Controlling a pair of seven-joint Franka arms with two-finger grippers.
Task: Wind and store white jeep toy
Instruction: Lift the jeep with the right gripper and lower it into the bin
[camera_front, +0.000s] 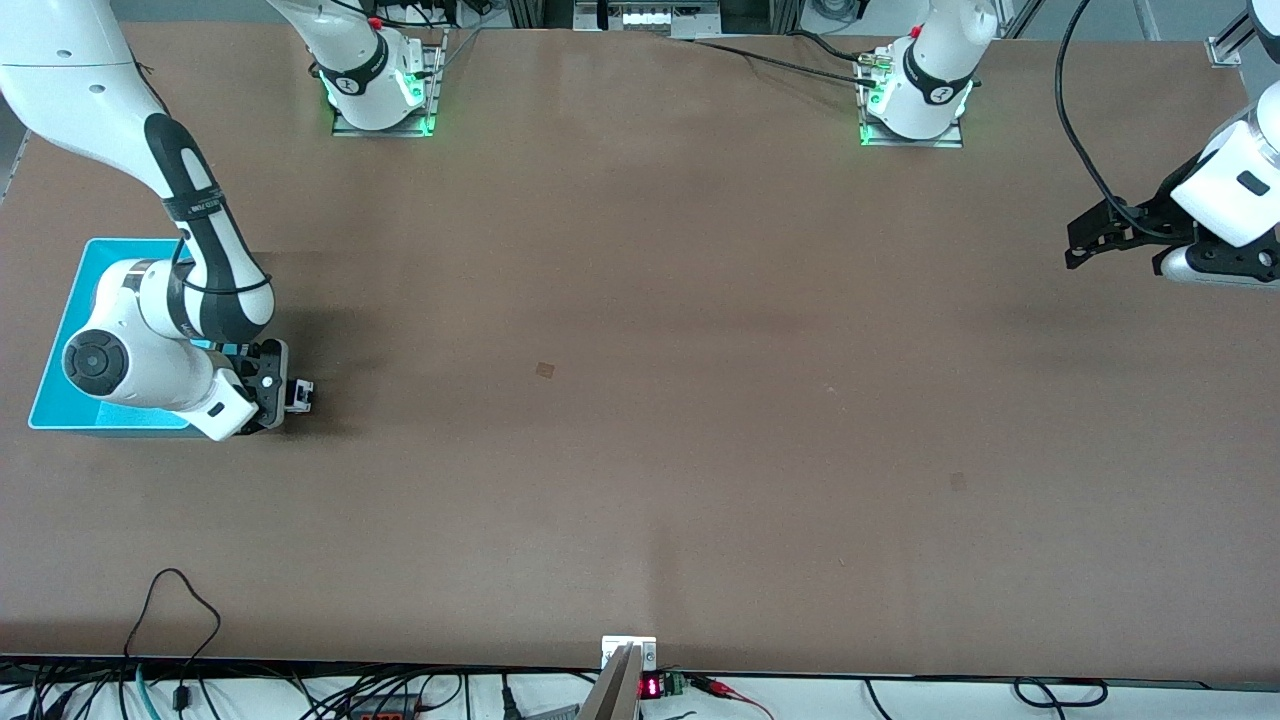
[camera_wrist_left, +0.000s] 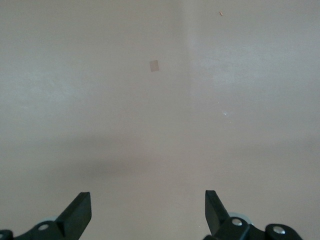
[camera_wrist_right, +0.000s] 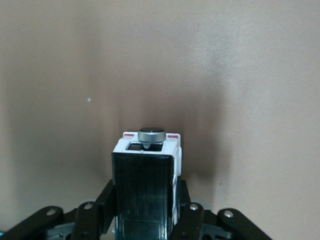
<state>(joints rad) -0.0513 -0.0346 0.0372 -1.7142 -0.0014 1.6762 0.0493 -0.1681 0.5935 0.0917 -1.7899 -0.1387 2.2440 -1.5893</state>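
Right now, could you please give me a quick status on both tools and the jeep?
Right tool shut on white jeep toy, beside turquoise bin. Left tool open, waiting. Nothing in the way.

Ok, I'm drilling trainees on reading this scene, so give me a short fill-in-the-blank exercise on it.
1. The right gripper is shut on the white ____ toy.
2. The toy sits beside the ____ bin.
3. The left gripper waits with its fingers ____ over the bare table.

Missing words: jeep; turquoise; open
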